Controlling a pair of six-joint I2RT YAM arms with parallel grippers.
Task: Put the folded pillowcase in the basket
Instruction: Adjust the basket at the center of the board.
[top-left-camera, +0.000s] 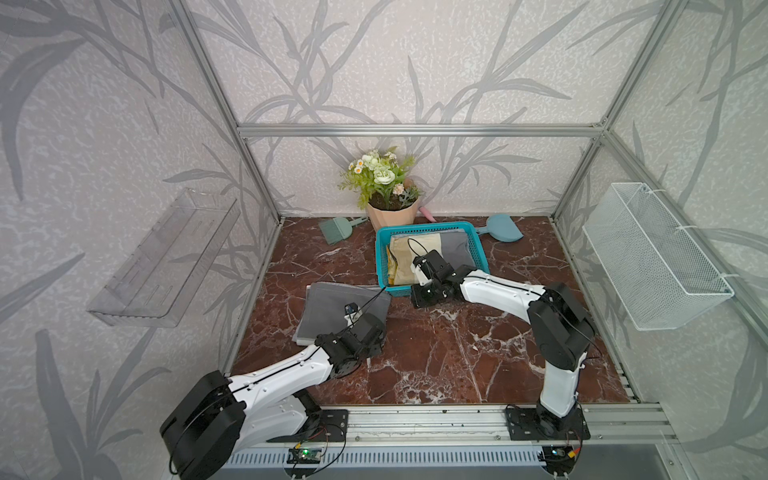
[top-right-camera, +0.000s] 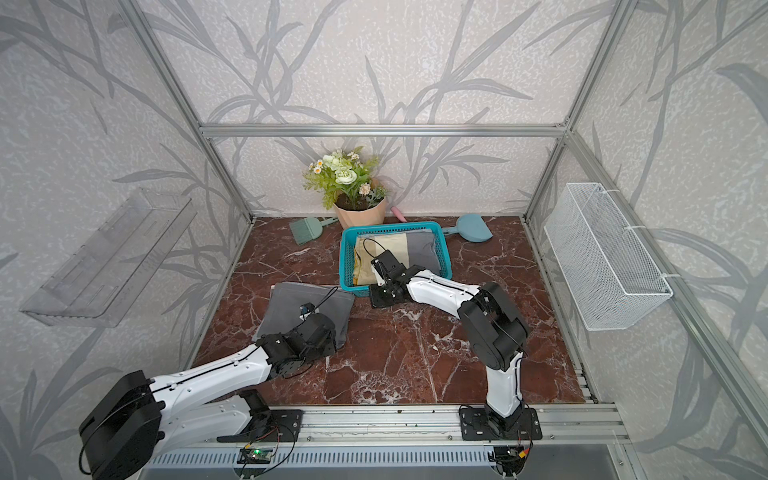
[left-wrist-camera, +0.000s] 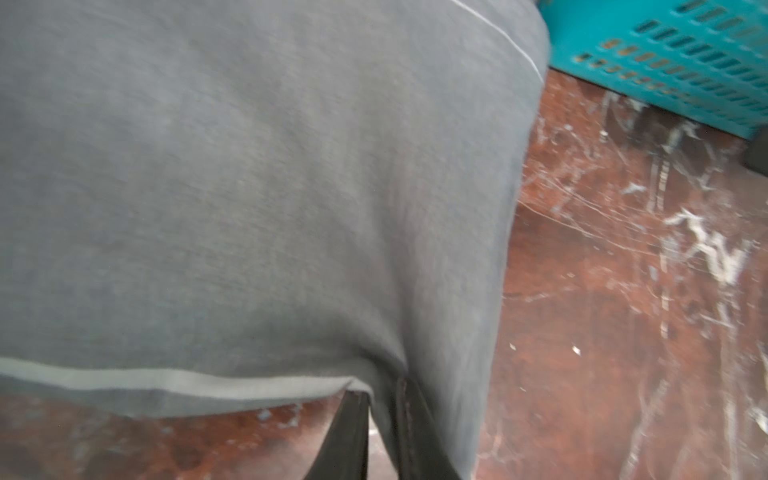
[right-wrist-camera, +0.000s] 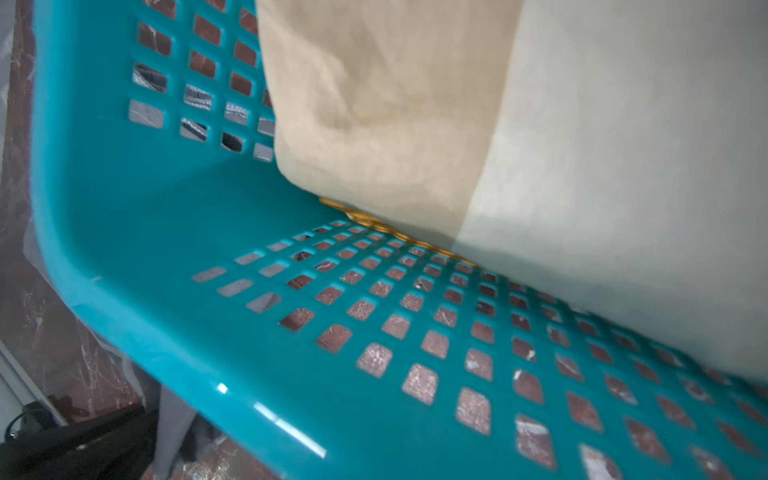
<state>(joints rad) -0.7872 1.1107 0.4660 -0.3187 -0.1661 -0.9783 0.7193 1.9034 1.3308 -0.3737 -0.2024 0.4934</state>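
Left end effector (left-wrist-camera: 382, 436): fingers (left-wrist-camera: 349, 440) slightly apart, edge of grey folded pillowcase (left-wrist-camera: 249, 208) between them; grip cannot be told. Right end effector (top-left-camera: 420, 272): just in front of basket (top-left-camera: 380, 257), closed. Pillowcase lies on desk (top-left-camera: 457, 353), just beside basket; beige cloth (top-left-camera: 401, 255) inside.

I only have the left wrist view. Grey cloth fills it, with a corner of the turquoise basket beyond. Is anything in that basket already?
Observer: Yes. In both top views the basket holds a folded beige cloth, with a grey cloth showing beside it.
Operator: Where's the right arm?
Observer: The right gripper is just in front of the basket's near wall.
Operator: And the cloth I'm looking at, is any of it inside?
Observer: No. The grey pillowcase lies spread on the table, all of it outside the basket, with one corner close to the basket's near wall.
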